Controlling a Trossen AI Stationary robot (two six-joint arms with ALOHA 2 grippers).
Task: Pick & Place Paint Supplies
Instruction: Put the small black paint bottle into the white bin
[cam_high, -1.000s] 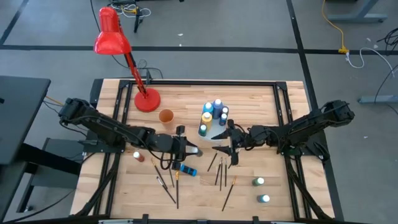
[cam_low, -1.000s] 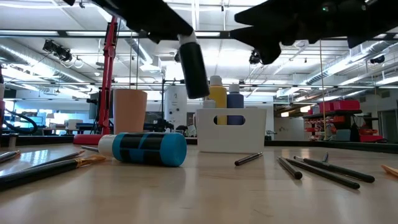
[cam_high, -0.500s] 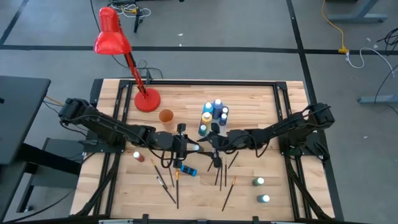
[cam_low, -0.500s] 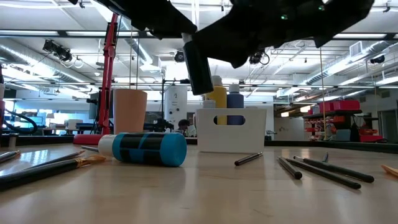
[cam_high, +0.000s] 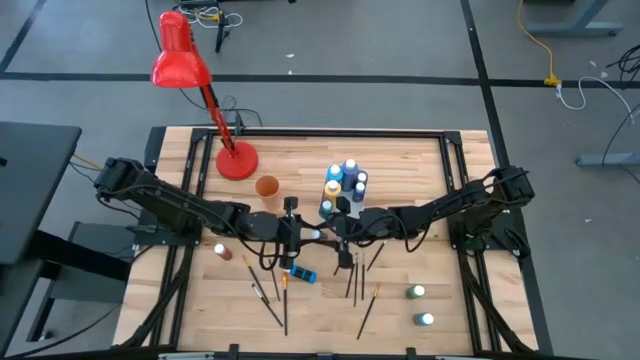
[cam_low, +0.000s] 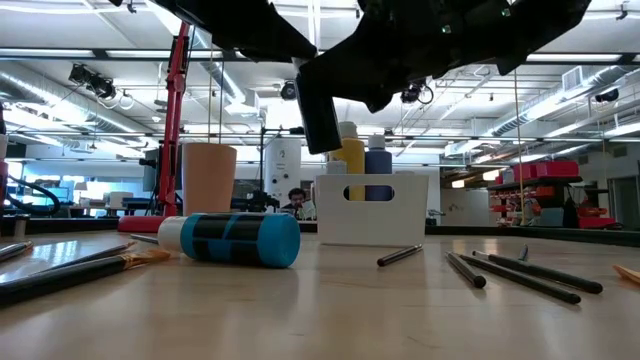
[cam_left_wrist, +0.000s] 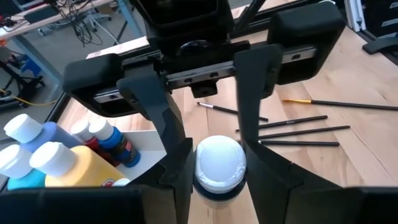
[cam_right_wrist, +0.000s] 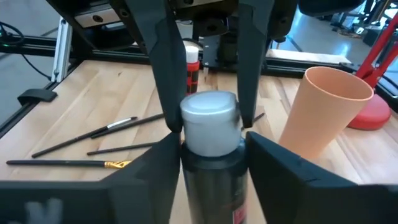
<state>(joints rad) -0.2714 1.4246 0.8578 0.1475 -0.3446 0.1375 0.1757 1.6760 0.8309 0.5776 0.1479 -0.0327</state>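
— Taking the white bin (cam_high: 342, 205) as our marker: what do we see, biggest first?

— We see the wooden table (cam_high: 420, 165), the red desk lamp (cam_high: 182, 58) standing far beyond the bin toward the table's back left corner, and the orange cup (cam_high: 266, 186) just left of the bin. The bin itself holds blue and yellow capped bottles.

— And the arms?

— Both meet just in front of the bin, above the table. The left gripper (cam_high: 308, 236) is closed around a dark paint bottle (cam_low: 318, 105) with a white cap; in the left wrist view we see the cap (cam_left_wrist: 218, 163) pinched between its fingers (cam_left_wrist: 171, 134). The right gripper (cam_high: 338, 232) has slid in from the right since a second ago, when it hung near the bin's front right corner; it now faces the left one, fingers spread either side of the same bottle. We cannot tell whether its pads touch the bottle.

— What lies loose?

— A blue bottle (cam_low: 232, 239) on its side in front of the bin, untouched over the last second, a red-brown bottle (cam_high: 222, 250) far left of it, two green bottles (cam_high: 415, 292) off to the front right, and thin brushes (cam_high: 354, 277) scattered in front.
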